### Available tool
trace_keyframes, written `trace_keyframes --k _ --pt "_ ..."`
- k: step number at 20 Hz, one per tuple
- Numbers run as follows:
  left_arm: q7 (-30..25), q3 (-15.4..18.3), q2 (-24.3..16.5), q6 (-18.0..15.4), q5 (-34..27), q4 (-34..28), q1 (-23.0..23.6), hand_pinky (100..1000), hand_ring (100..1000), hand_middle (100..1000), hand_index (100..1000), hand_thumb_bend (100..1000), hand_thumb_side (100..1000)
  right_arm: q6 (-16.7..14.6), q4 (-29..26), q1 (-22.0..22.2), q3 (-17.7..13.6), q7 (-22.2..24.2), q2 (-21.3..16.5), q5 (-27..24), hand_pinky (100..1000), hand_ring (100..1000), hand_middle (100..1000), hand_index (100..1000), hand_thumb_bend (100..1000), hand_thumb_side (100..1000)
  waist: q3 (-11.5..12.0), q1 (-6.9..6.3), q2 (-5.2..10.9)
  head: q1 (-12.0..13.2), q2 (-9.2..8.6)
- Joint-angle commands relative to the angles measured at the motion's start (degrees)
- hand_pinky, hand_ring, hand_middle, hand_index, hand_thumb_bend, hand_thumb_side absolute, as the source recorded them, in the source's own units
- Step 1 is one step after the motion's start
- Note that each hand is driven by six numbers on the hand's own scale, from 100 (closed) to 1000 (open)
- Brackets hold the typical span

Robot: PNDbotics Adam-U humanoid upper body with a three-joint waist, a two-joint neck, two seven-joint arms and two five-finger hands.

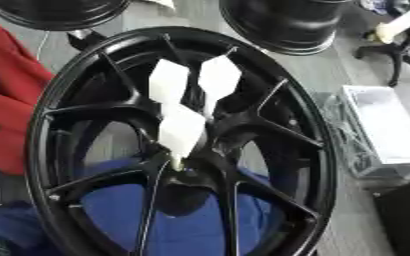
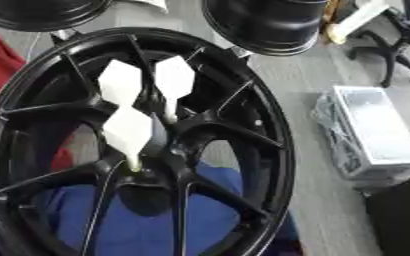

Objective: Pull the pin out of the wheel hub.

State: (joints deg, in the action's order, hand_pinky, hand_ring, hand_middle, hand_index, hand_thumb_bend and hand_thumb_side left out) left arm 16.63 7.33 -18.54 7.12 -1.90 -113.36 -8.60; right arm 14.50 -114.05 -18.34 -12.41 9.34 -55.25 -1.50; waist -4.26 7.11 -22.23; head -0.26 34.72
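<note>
Black alloy wheel hub [image 1: 112,135] lies roughly flat, face up, filling most of both eye views. Three white pins with chunky, cube-shaped heads sit in the centre boss, where the spokes meet: one upper-left pin [image 1: 168,82], one upper-right pin [image 1: 219,77], and one lower pin [image 1: 181,131] just below and between them, its narrow stem running down into the boss.

Neither robot hand shows in either view, so I cannot tell whether the fingers are spread, closed or holding anything.

Handling judgement:
- Pins look like light, stiff plastic. The broad chunky heads offer good faces for a thumb-and-finger pinch.
- Stems are thin and probably snap or bend if levered sideways, so the pull should follow the stem's axis, away from the boss.
- Best hold: across the wide part of the head, not the tip.
- The heads stand close together, nearly touching in the view, so fingers closing on one may nudge its neighbour.
- The hub itself is heavy and rigid, but it may rock under a hard tug.

Around the hub: a red cloth [image 1: 7,95] to its left, blue fabric [image 1: 182,225] seen through the lower spokes, and a white box wrapped in clear plastic to its right.

Writing: no brand, label or lettering readable on the hub or pins. Views are soft, so small marks may be missed.
</note>
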Motion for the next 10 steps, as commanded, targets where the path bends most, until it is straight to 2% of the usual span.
trace_keyframes --k 1,3,5,7,8,9,10 --pt "0.6 0.7 -0.4 -0.4 0.2 -1.2 -0.7 707 739 595 641 356 607 -3.3 -0.5 6.4 -3.6 -6.2 0.0 2.9 772 655 237 306 100 166 -0.3 -0.59 0.54 0.7 -0.05" --pt "0.7 0.7 -0.3 -0.5 0.1 -1.2 -1.0 707 739 595 641 356 606 -5.8 -0.5 11.6 -4.3 -8.8 3.5 5.0 780 665 252 326 100 166 -0.2 -0.97 0.12 0.9 -0.16" --pt "0.8 0.8 -0.2 -0.6 0.1 -1.2 -1.3 707 739 595 641 356 605 -6.7 -0.5 15.5 -5.1 -10.7 7.3 7.9 789 682 286 365 100 139 -0.2 -1.33 -0.21 0.9 -0.13" --pt "0.9 0.9 0.0 -0.6 0.1 -1.2 -1.4 706 739 594 640 353 605 -7.2 -0.5 18.5 -5.6 -12.6 11.3 10.7 798 703 372 456 100 106 -0.2 -1.7 -0.46 0.9 -0.07" --pt "0.9 0.9 0.1 -0.6 0.1 -1.2 -1.4 706 739 594 640 354 605 -7.3 -0.5 19.9 -5.6 -13.5 13.5 12.0 807 725 443 533 100 100 -0.2 -1.89 -0.57 1.0 -0.03" --pt "0.9 0.9 0.2 -0.7 0.1 -1.2 -1.4 706 739 594 640 354 604 -7.3 -0.5 21.2 -5.5 -14.1 15.7 13.3 814 744 490 588 100 115 -0.2 -2.08 -0.67 1.1 -0.01" --pt "1.0 0.9 0.2 -0.7 0.1 -1.2 -1.5 706 739 594 640 354 604 -7.2 -0.5 22.2 -5.4 -14.5 17.6 14.4 823 765 540 642 100 201 -0.2 -2.23 -0.74 1.3 -0.02"
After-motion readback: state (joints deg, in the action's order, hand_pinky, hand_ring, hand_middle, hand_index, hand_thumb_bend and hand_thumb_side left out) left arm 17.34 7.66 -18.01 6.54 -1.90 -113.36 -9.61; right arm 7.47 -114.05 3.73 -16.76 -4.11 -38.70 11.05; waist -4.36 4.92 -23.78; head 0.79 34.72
